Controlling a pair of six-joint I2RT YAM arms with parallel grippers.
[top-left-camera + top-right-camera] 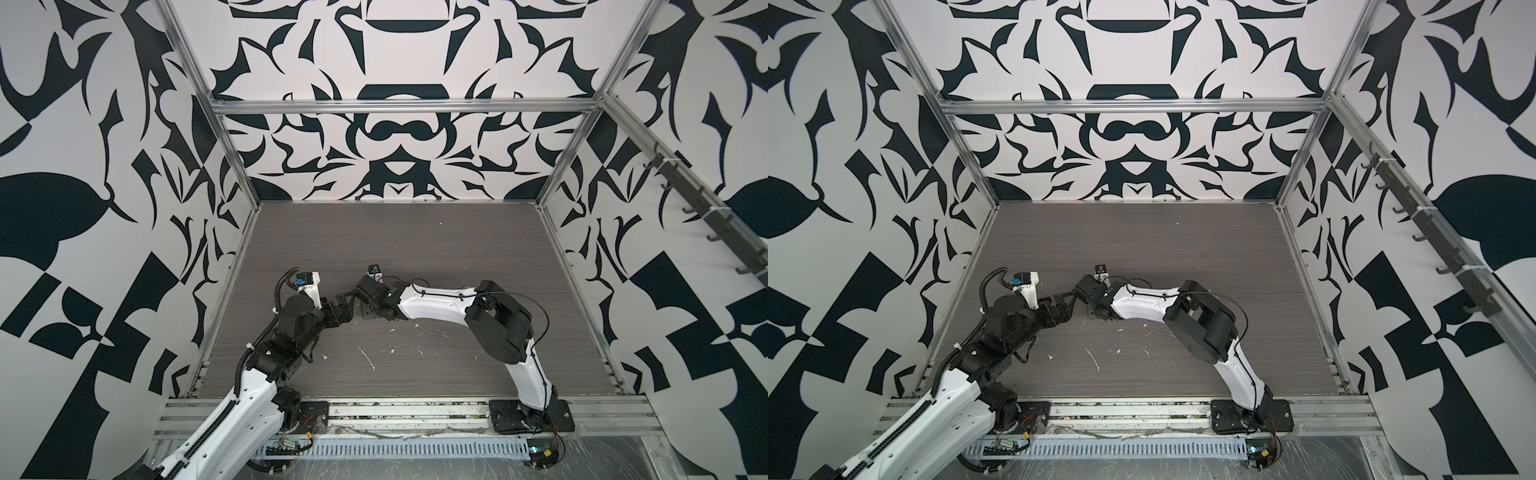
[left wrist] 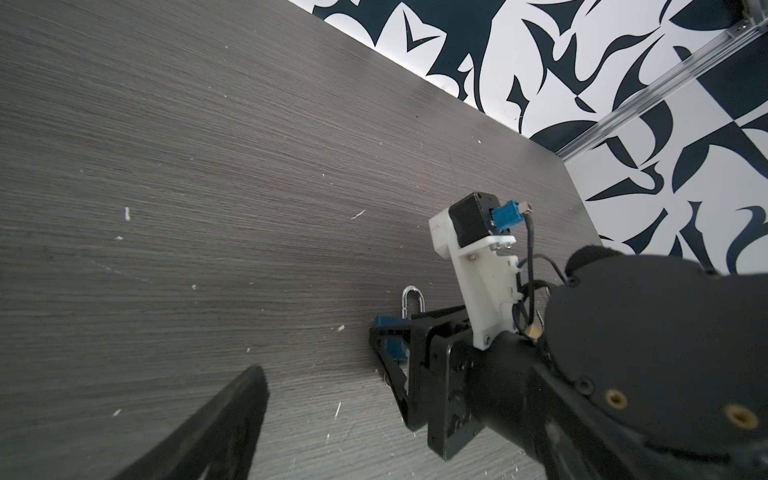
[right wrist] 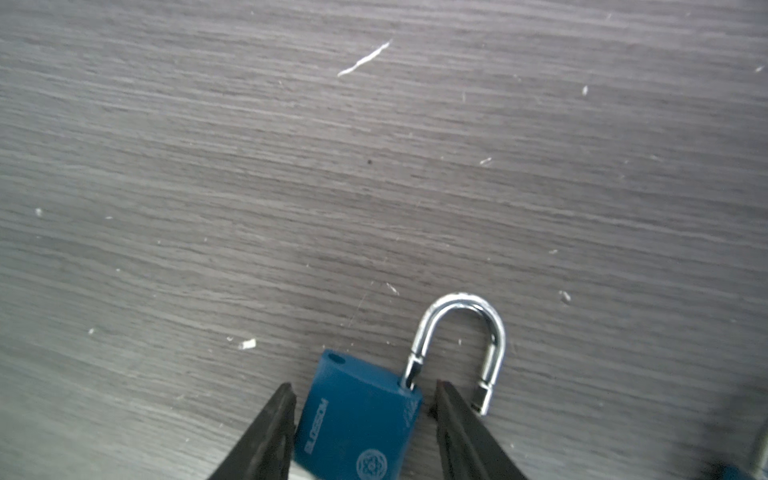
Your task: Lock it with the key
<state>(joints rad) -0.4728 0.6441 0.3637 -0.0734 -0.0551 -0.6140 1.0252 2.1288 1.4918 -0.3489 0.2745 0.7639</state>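
Straddling matte blue padlock (chrome U-shackle unlatched), right end effector unclenched, left end effector released.

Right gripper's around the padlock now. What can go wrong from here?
1. The padlock sits skewed between the right gripper's fingers, with a gap on one side; closing may twist it.
2. The open shackle's free end lies just outside one finger, which could block swinging it home.
3. The left gripper hangs close by; the arms could bump.
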